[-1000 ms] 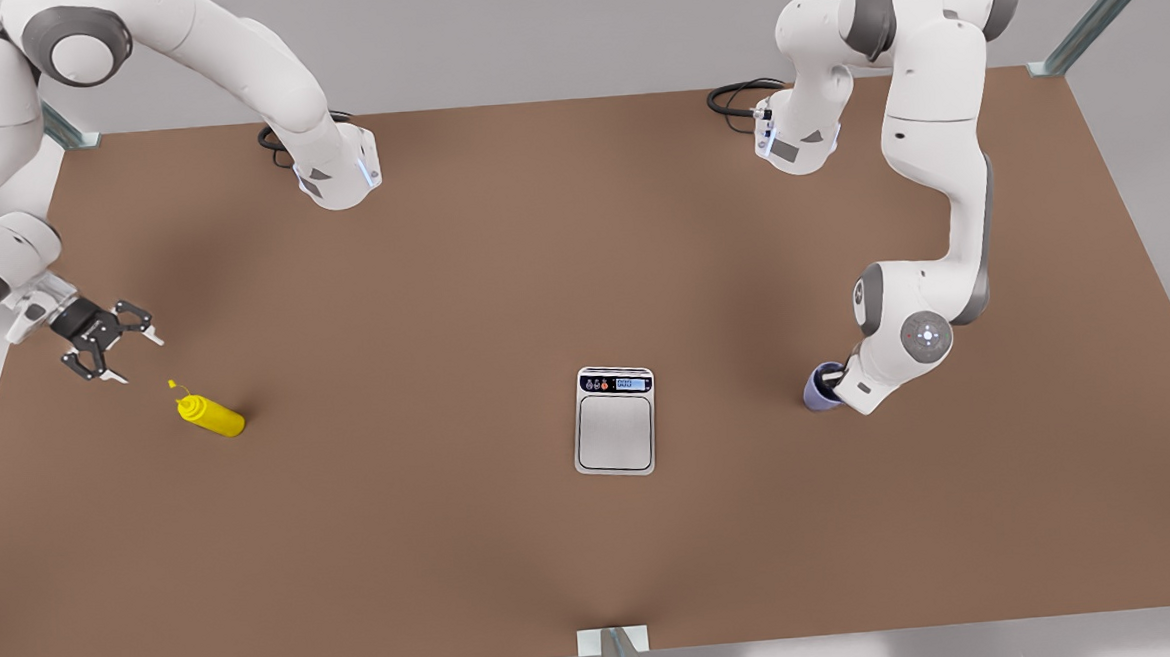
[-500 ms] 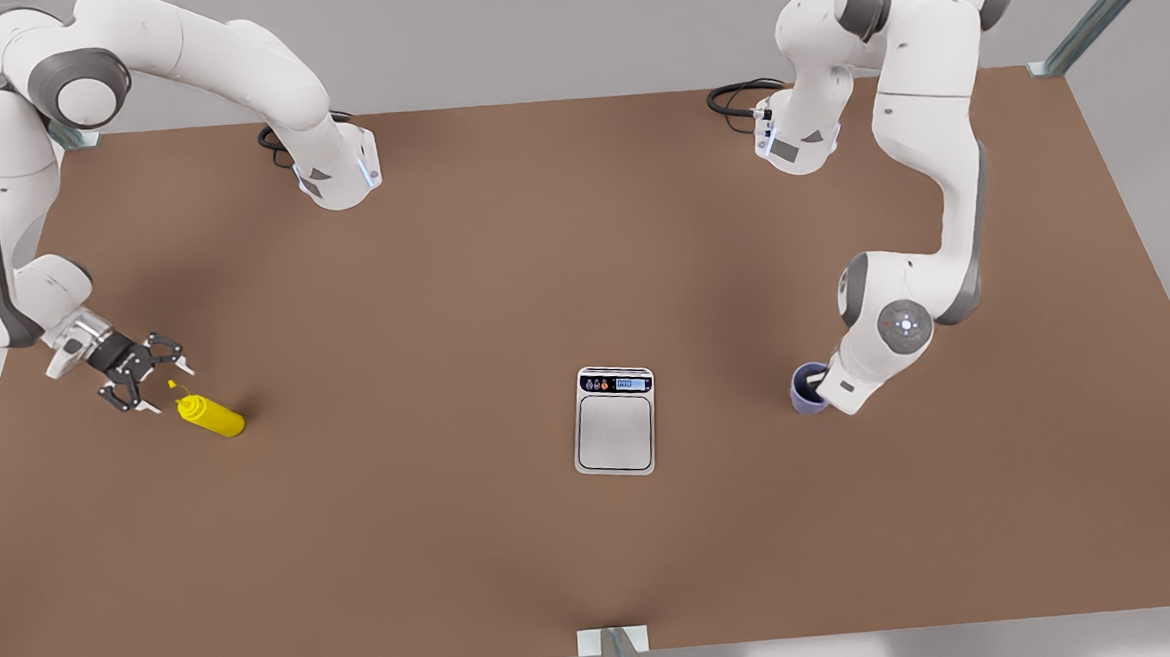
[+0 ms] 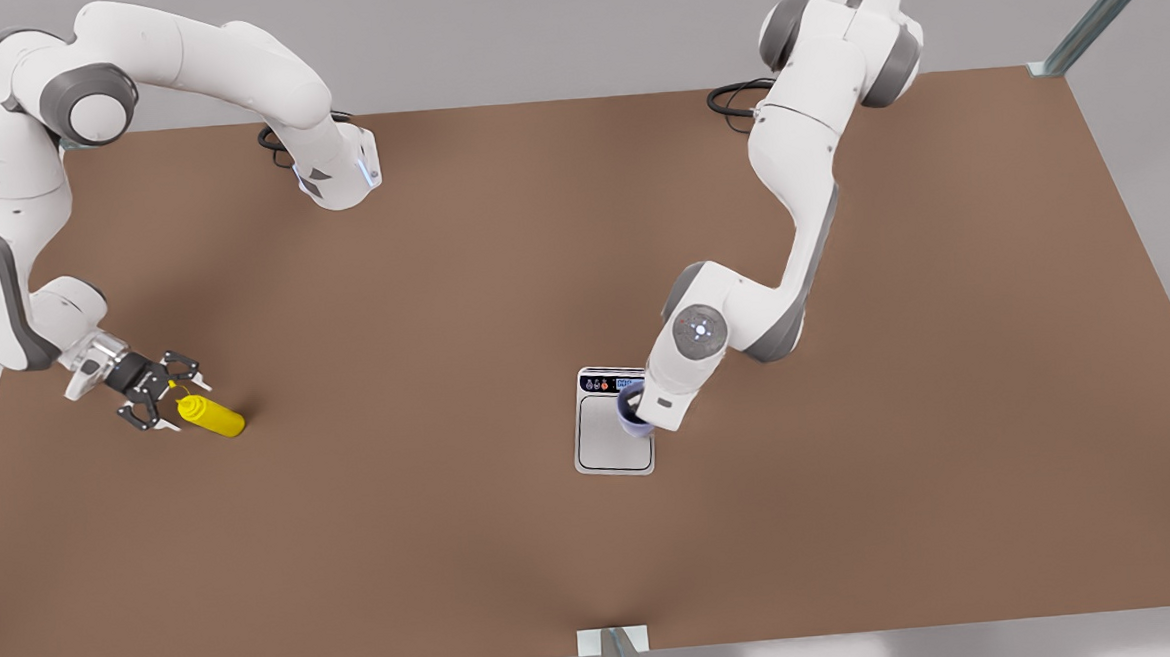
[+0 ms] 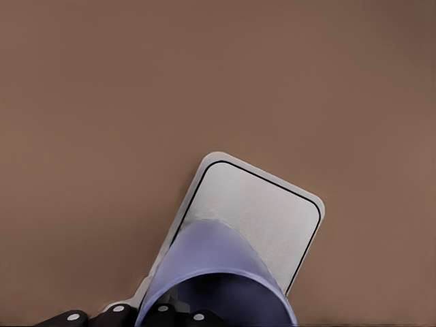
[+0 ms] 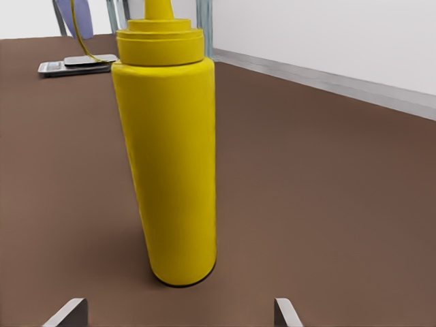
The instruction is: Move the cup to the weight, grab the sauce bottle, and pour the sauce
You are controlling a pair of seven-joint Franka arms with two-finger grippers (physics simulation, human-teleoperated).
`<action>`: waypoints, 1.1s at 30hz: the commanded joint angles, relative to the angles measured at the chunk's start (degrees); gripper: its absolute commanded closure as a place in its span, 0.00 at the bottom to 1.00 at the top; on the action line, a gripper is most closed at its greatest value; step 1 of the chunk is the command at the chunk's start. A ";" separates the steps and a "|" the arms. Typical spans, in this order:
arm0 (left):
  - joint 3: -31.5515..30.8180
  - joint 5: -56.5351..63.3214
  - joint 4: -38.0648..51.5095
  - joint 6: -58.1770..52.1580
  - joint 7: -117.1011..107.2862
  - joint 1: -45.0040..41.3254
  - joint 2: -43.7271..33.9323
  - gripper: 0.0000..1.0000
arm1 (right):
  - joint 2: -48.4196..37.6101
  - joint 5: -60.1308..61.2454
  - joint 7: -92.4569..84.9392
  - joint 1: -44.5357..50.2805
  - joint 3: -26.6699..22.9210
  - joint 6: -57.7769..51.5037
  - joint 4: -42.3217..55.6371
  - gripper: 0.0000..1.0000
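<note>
1. Since 1 s ago, left gripper has carried the cup from the front view's right side to above the weight; right gripper has come close to the sauce bottle.
2. Step now: placing the cup. Left gripper pinches it over the steel plate; whether it touches, I cannot tell.
3. Next move, I think: lower, release. Right gripper is spread, bottle upright between the fingertips.
4. Cup is plain lavender; bottle is bright yellow w/ a thin nozzle.

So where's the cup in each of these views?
Front view: the cup is held by the left gripper over the scale, near its display end.
Left wrist view: cup close up, scale beneath.
Right wrist view: cup far behind the yellow bottle.
Shared landmark: the scale.
</note>
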 commanded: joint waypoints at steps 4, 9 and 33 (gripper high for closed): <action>0.00 -2.71 5.61 0.07 -3.62 -2.06 4.76 0.79 | 0.26 0.17 0.04 1.19 0.28 0.00 0.00 0.00; 0.00 -2.88 5.70 0.78 -3.45 -2.06 6.16 0.64 | 0.70 2.11 0.04 2.68 0.72 0.00 0.52 0.00; 10.10 -6.04 10.18 -24.26 16.23 4.88 -8.86 0.15 | 1.14 3.69 0.04 4.79 2.30 0.00 0.70 0.00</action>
